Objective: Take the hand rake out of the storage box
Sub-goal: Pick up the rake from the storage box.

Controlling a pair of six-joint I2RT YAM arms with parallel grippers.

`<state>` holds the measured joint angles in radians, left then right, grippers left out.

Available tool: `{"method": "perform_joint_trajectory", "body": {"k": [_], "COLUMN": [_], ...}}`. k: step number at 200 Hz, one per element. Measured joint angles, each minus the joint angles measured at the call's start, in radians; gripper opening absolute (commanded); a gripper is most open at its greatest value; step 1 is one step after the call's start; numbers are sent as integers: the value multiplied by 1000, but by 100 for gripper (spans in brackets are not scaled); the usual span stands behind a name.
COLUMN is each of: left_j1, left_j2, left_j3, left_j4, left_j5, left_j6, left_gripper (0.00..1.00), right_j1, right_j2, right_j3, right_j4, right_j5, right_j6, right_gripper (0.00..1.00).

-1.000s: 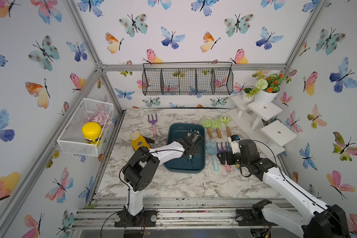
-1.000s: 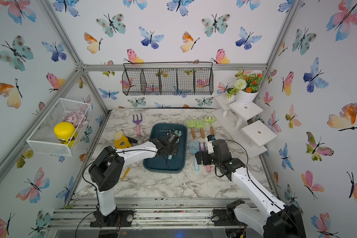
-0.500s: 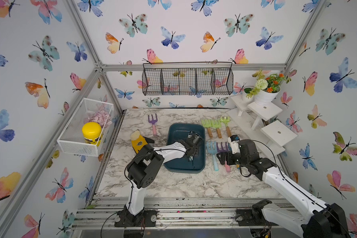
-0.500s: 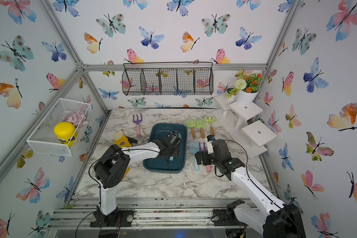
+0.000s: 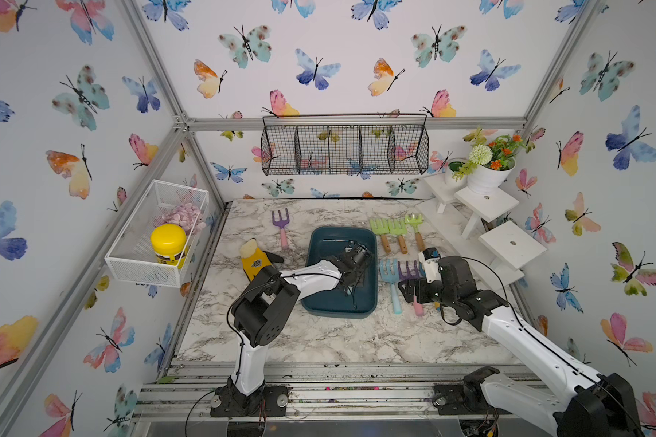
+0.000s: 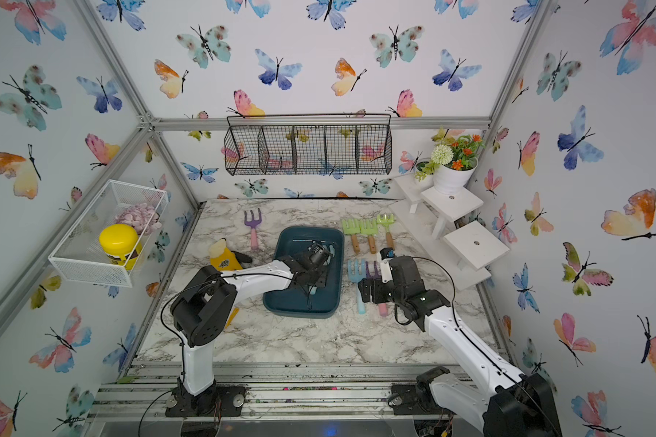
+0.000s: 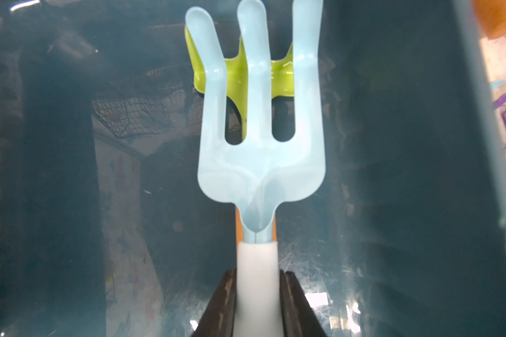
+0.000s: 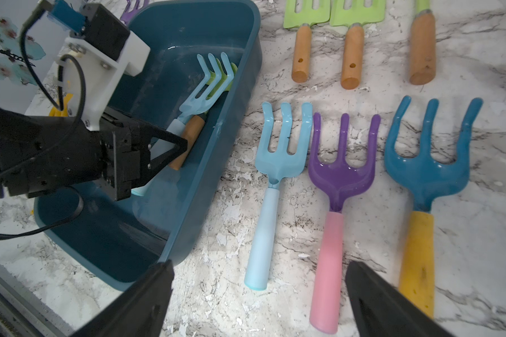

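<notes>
Hand rake [image 7: 260,163], pale blue — handle clamped by left gripper [image 7: 257,291] inside storage box [image 8: 222,116], seemingly for lifting clear; right gripper [image 8: 259,265] wide open, idle above rakes [image 8: 342,163] on counter [image 8: 275,87].

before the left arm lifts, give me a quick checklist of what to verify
1. Left gripper shut on the light blue hand rake's pale handle: ok.
2. Hand rake free of the green rake lying under it: cannot tell, their tines overlap.
3. Hand rake out of the storage box: not ok, it is inside.
4. Right gripper open and outside the box: ok.
</notes>
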<state>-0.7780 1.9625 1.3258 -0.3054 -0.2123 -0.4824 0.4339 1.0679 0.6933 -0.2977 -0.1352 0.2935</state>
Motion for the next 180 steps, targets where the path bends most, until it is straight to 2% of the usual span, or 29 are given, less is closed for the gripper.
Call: {"method": "perform_joint_trajectory", "body": {"k": [47, 115, 180], "left_j1": [0, 14, 140], "left_j2": [-19, -131, -274], "left_j3": [0, 28, 20], "left_j4": [-14, -62, -77], "left_j5": [-1, -31, -57], "left_j6": [0, 19, 68], "left_gripper": [21, 20, 20], "right_j1": [0, 0, 0], "right_j2": [3, 8, 10], "right_j3": [0, 0, -1], "right_j4": [0, 0, 0], "right_j5": [-2, -11, -25], "right_j6": [0, -3, -8], "right_gripper": [99, 98, 96]}}
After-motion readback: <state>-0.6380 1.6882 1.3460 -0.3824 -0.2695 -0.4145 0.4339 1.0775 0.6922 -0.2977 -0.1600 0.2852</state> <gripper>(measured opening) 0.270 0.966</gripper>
